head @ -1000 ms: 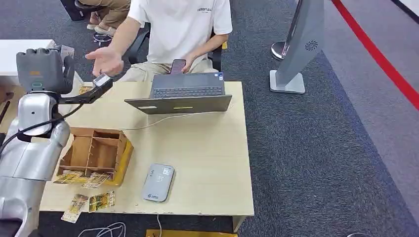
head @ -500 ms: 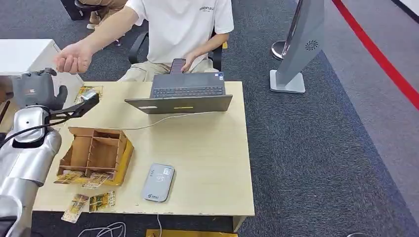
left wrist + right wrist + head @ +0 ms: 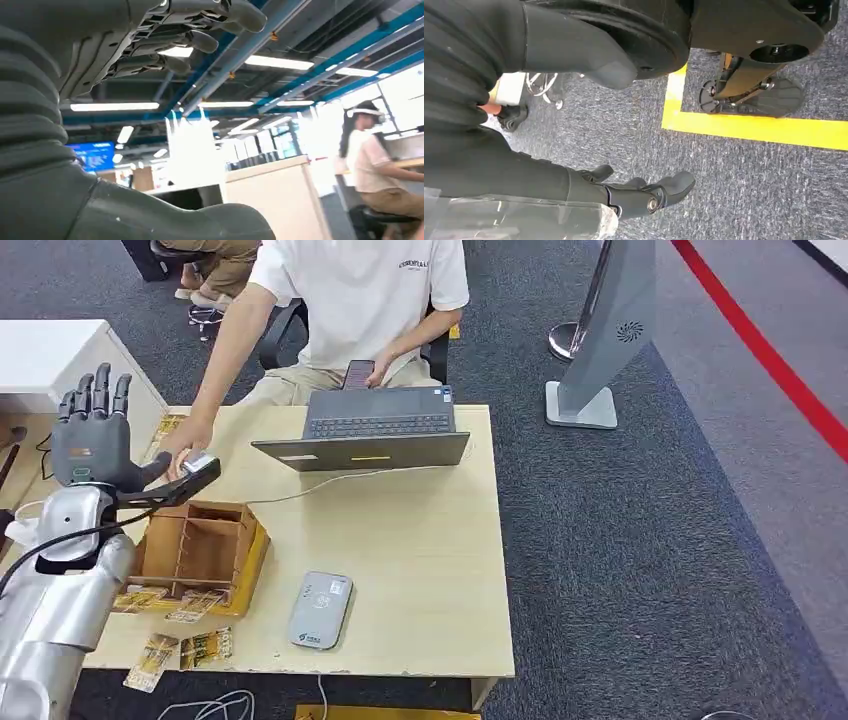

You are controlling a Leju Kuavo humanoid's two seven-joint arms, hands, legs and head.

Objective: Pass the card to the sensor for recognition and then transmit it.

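Observation:
My left hand is raised over the table's far left corner, fingers spread upward and nothing in it. In the left wrist view its fingers and thumb stand apart against the ceiling. A person's hand rests on the table just right of it, beside gold-patterned cards. The grey card sensor lies near the table's front edge. More cards lie at the front left. My right hand hangs over the carpet, fingers loosely apart and holding nothing.
A brown partitioned card box stands at the left of the wooden table. An open laptop with a cable sits at the back, with the seated person behind it. A grey kiosk stand is on the carpet to the right.
My left hand has come down from beside the person's raised palm and its curled fingers have spread apart. The person's hand swung left, then dropped to the table by the cards.

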